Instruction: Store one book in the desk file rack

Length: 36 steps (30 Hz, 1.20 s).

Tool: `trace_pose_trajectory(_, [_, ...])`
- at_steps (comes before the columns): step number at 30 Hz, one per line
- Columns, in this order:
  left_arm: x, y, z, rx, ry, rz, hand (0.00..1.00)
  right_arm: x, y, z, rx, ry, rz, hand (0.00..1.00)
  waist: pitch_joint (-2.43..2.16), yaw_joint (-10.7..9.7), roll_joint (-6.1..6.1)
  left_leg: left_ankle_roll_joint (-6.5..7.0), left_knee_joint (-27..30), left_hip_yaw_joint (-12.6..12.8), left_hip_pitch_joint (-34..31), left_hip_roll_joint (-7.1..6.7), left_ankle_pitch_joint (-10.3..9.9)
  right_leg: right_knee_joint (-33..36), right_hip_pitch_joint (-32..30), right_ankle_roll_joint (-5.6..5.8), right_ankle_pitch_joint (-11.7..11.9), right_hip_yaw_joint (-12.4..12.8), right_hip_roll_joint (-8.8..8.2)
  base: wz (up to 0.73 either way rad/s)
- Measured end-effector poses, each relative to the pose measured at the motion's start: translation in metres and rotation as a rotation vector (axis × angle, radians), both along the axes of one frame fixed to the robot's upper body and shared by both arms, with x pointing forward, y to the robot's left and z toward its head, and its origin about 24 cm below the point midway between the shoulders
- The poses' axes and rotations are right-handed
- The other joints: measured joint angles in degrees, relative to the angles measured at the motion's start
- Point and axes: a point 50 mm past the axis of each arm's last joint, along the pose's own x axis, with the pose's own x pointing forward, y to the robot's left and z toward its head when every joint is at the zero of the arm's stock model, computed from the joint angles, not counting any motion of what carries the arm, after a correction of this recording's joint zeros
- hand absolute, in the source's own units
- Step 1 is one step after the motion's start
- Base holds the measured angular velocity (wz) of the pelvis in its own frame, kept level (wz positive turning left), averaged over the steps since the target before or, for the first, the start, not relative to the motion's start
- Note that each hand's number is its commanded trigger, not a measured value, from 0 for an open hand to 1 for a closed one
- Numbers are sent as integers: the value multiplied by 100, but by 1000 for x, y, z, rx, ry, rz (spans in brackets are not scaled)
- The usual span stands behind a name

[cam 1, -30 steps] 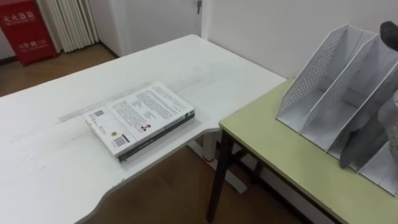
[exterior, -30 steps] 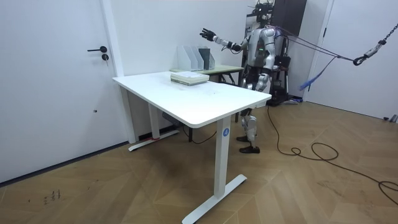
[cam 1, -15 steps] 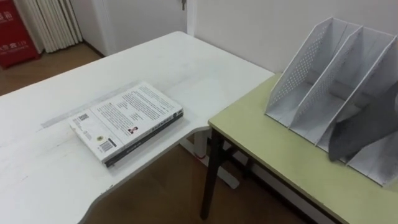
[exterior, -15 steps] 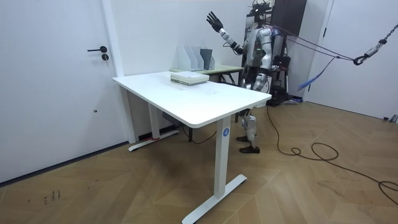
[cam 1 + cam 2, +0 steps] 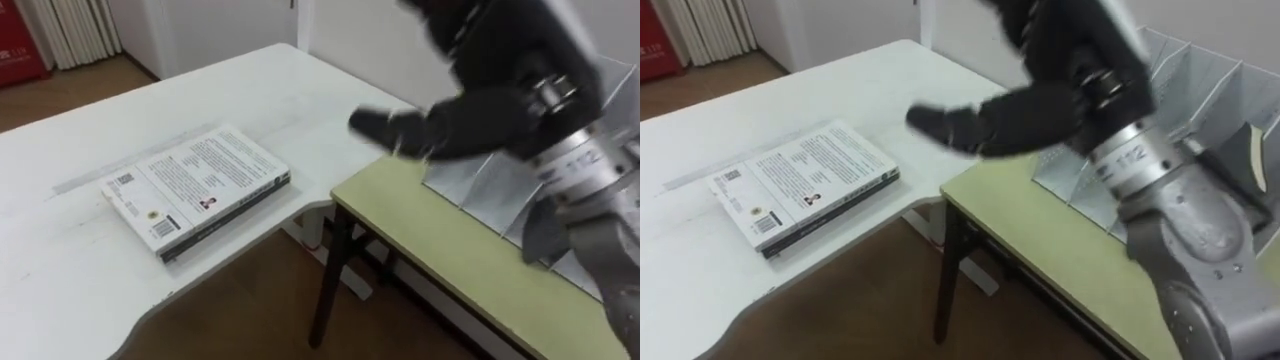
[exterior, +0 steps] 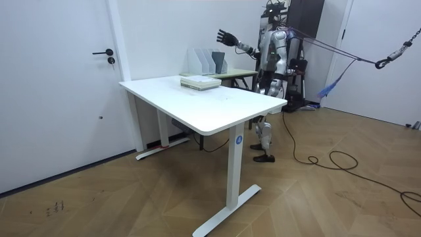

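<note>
Right hand: I see my dark five-fingered right hand [image 5: 488, 98] raised close before the camera, fingers spread and loose, thumb pointing to 9 o'clock; it holds nothing.
Right hand, room view: it hangs in the air at 1 o'clock from the rack, apart from it.
Left hand: my left hand [image 6: 261, 86] is low at the robot's side in the room view; I cannot tell its state.
Rack: the pale grey perforated-metal desk file rack [image 5: 1205, 75] stands at 4 o'clock from the right hand, partly hidden behind it; one of its slots holds a dark grey book.
Green table: the rack stands on a green-topped table with dark legs [image 5: 450, 270], at 6 o'clock under the hand.
Book: the thick white paperback book [image 5: 195, 190] lies flat, at 8 o'clock from the right hand and well apart from it, untouched.
White desk: the book rests on a white desk with a curved edge [image 5: 60, 290], near the corner beside the green table.
Robot: it stands by the green table, at the white desk's far end.
</note>
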Motion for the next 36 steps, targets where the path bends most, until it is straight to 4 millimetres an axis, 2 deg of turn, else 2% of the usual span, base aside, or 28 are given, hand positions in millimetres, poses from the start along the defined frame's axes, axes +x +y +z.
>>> trace_pose_trajectory(2, [4, 2, 1, 0, 0, -6, 0, -8, 3, -21, -113, 68, 82, 0, 37, 47, -42, 1, -4, -16, -12, -1, -1, -2, -2, 1, 1, -18, -2, 2])
trace_pose_trajectory(5, [14, 7, 3, 1, -17, -30, 0, -18, 7, -43, -235, 135, 164, 0, 59, 148, -128, -1, 4, -33, -40, 6, 0, -5, -11, 1, 1, -22, 4, 4])
trace_pose_trajectory(9, [25, 6, 4, -2, -15, -100, 0, -28, 11, -74, -365, 242, 279, 0, 62, 285, -128, 1, 18, -52, -50, -6, 0, -6, -17, 1, 2, -3, -3, 0])
trace_pose_trajectory(10, [31, 6, 5, -4, -16, -119, 0, -33, 11, -89, -429, 302, 301, 0, 62, 318, -130, 3, 19, -66, -61, -8, -1, -8, -19, 2, 2, -21, -8, 5])
trace_pose_trajectory(12, [34, 5, 5, -11, -11, -132, 0, -44, 6, -119, -560, 422, 337, 0, 70, 359, -117, 5, 43, -76, -76, -11, -4, -9, -18, 4, 6, -43, -14, 5])
trace_pose_trajectory(15, [34, 4, 5, -28, -5, -133, 0, -53, -8, -148, -708, 548, 338, 0, 103, 407, -66, 5, 45, -95, -77, -14, -4, -5, -20, 2, 6, -37, -12, 0])
trace_pose_trajectory(21, [37, 1, 4, -30, -1, -152, 0, -76, -39, -195, -847, 787, 287, 0, 91, 463, 4, 4, 46, -89, -79, -10, -4, -9, -19, 1, 7, -39, -9, 0])
trace_pose_trajectory(25, [32, -3, 1, -16, 18, -115, 0, -107, -71, -245, -984, 1026, 166, 0, 62, 462, 59, 8, 81, -120, -71, -29, -6, -8, 17, 2, 7, -82, -31, 3])
trace_pose_trajectory(26, [31, -7, 0, -14, 24, -106, 0, -114, -80, -257, -967, 1102, 94, 0, 49, 465, 95, 10, 82, -99, -73, -30, -7, -5, 6, 3, 7, -83, -32, -10])
trace_pose_trajectory(27, [30, -9, -1, -14, 26, -102, 0, -115, -85, -260, -946, 1122, 50, 0, 42, 471, 112, 12, 89, -82, -75, -27, -8, -2, 2, 7, 15, -79, -31, 0])
trace_pose_trajectory(30, [26, -15, -4, -1, 45, -75, 0, -147, -103, -294, -926, 1272, -182, 0, -24, 353, 238, 23, 80, -177, -42, -88, -14, -33, 106, 24, 1, -151, -38, 18])
trace_pose_trajectory(31, [24, -16, -5, -2, 48, -65, 0, -153, -106, -297, -907, 1303, -229, 0, -33, 349, 260, 24, 79, -170, -28, -90, -15, -43, 115, 29, -5, -134, -39, 0])
trace_pose_trajectory(33, [13, -19, -7, 4, 71, -18, 0, -169, -120, -306, -857, 1348, -421, 0, -10, 274, 298, 25, 66, -147, 49, -87, -16, -128, 207, 29, -2, -133, -38, 0])
trace_pose_trajectory(36, [9, -22, -8, 7, 68, 12, 0, -189, -122, -317, -858, 1404, -558, 0, -3, 254, 318, 24, 41, -144, 99, -85, -16, -131, 211, 28, -13, -96, -26, 0])
